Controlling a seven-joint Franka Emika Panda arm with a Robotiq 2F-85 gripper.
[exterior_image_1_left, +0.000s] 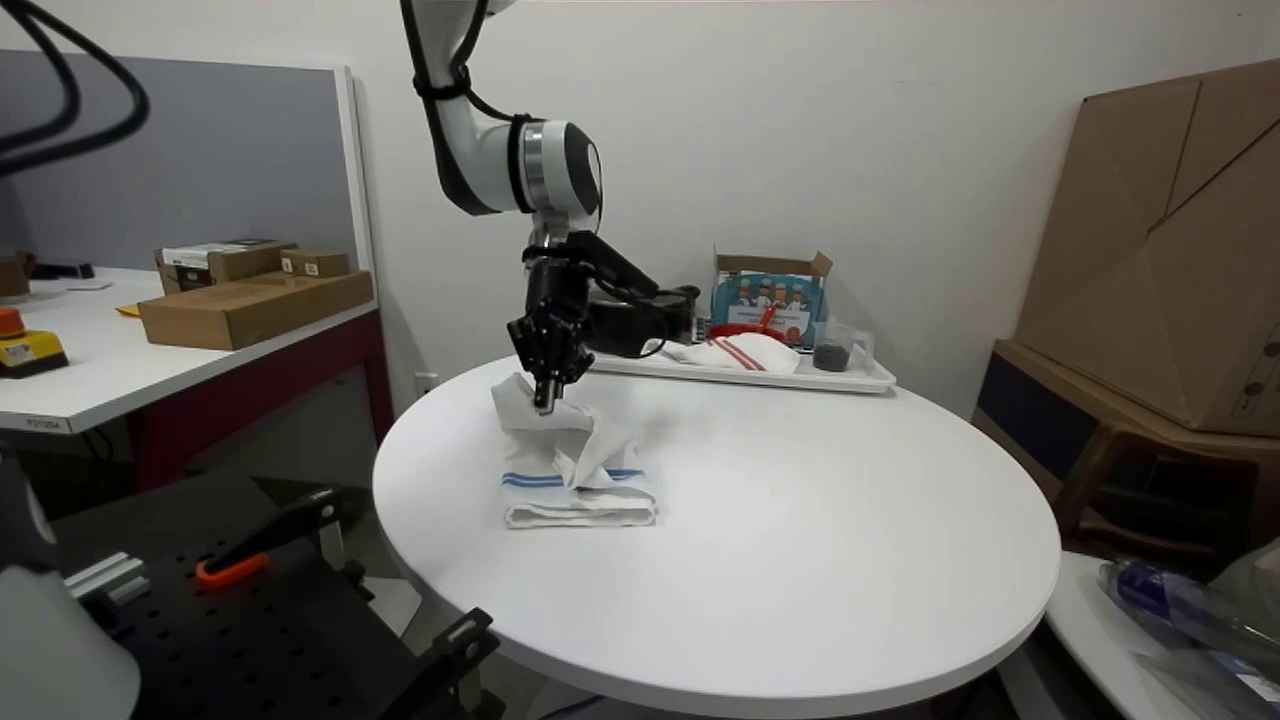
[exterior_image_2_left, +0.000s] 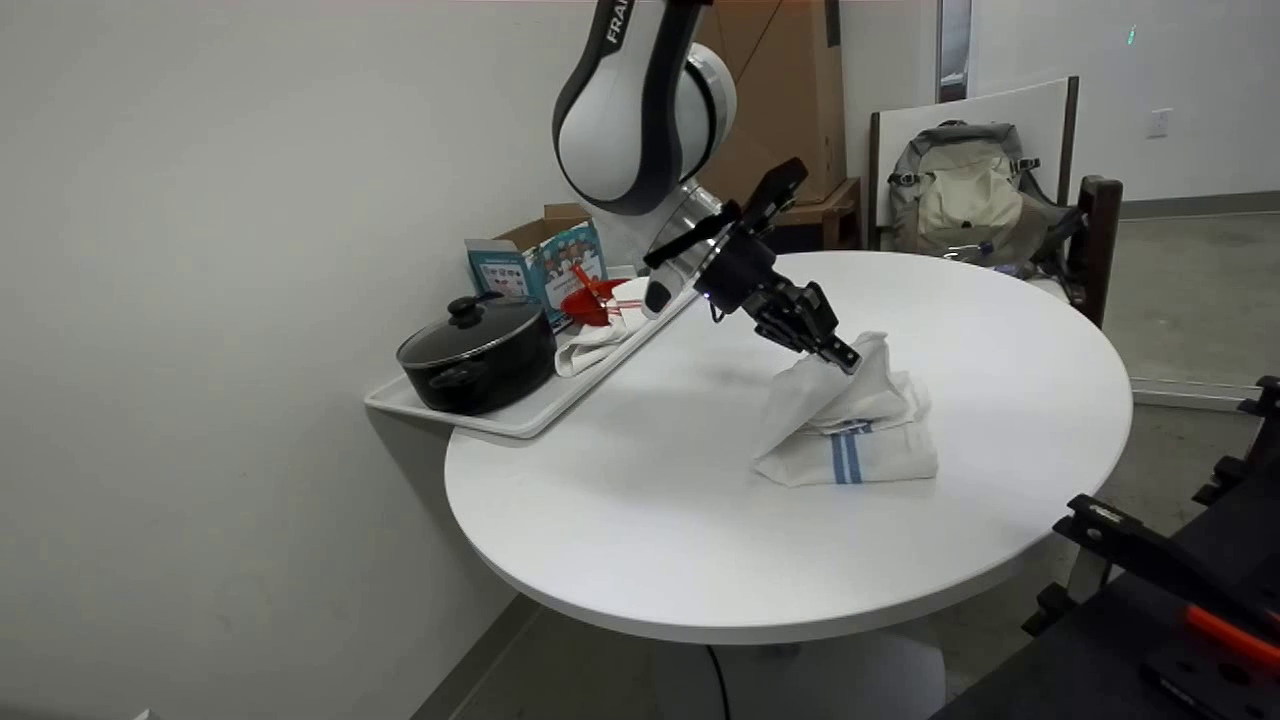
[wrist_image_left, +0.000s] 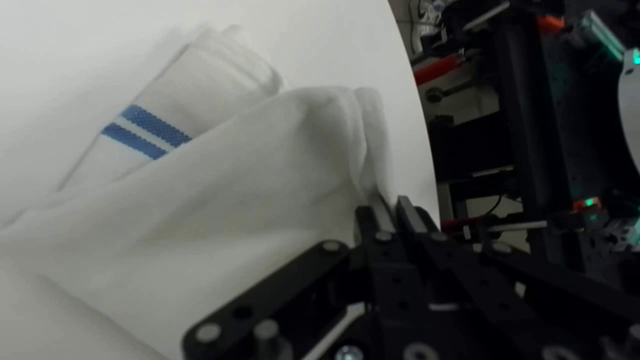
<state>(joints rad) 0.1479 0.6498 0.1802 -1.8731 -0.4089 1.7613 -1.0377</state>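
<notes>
Although much of the white towel (exterior_image_1_left: 545, 455) rests folded on the round white table (exterior_image_1_left: 800, 540), near its edge, another part of it rises in a loose peak to the gripper (wrist_image_left: 386, 205). In the wrist view the fingers (wrist_image_left: 411, 216) are clenched together on a fold of the towel, which drapes from them in soft creases. Two blue stripes run across its flat, lower portion. Toward the wall (exterior_image_1_left: 900, 200), apart from the towel, a white tray (exterior_image_2_left: 526, 417) sits on the table and, in an exterior view, juts past the table's rim. It carries a black pot (exterior_image_2_left: 490, 378) with its lid (exterior_image_2_left: 475, 333) on, a red bowl (exterior_image_2_left: 580, 308) with a red utensil (exterior_image_2_left: 588, 282), a red-striped cloth (exterior_image_1_left: 750, 352) and a clear cup (exterior_image_1_left: 832, 348) with something dark inside. Just behind the bowl, in an exterior view, stands a printed carton (exterior_image_1_left: 765, 300), its top open.
</notes>
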